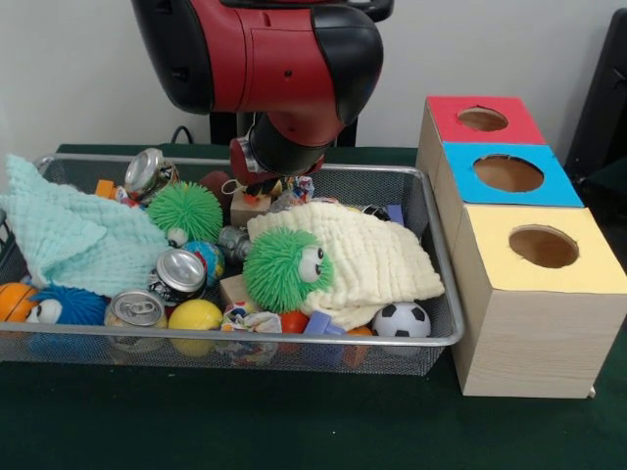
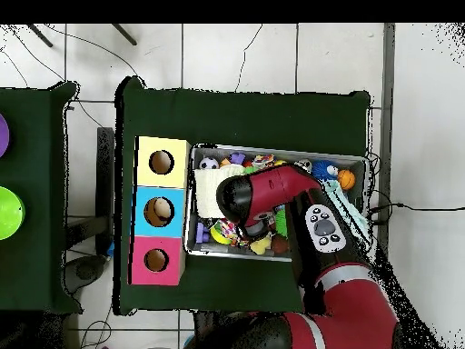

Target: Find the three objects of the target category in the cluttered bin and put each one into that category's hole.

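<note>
Soccer ball (image 1: 402, 319) against bin (image 1: 294, 342) rim, near boxes (image 1: 529, 294).

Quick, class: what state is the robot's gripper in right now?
Gripper: cannot be told; the arm hides it, low over the far side of the wire basket.

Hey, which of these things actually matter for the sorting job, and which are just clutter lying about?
Job:
- wire bin
- row of wooden boxes with holes

Likely clutter:
- green fuzzy ball
- cream cloth
- mint cloth
- soccer ball
- yellow ball
- drink can
</note>
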{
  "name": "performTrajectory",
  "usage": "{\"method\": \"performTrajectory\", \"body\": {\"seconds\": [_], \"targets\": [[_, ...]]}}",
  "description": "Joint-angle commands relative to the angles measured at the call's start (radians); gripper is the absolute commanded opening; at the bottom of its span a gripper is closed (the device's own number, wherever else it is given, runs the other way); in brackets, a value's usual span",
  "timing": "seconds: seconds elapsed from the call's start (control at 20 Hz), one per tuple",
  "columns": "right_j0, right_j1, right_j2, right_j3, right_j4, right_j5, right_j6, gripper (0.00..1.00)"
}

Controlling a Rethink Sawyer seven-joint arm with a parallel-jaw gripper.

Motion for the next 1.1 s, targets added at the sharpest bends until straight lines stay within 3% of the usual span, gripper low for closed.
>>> {"method": "performTrajectory", "body": {"seconds": [0.05, 0.3, 0.5, 0.7, 1.1], "targets": [[-0.001, 0.034, 0.043, -0.034, -0.072, 0.069, -0.279, 0.0], [-0.01, 0.013, 0.043, -0.014, -0.058, 0.048, -0.257, 0.0], [-0.031, -0.062, 0.057, 0.033, -0.031, 0.075, -0.3, 0.0], [-0.066, -0.147, 0.1, 0.08, 0.046, 0.09, -0.314, 0.0], [-0.143, -0.244, 0.207, 0.175, 0.187, 0.069, -0.287, 0.0]]}}
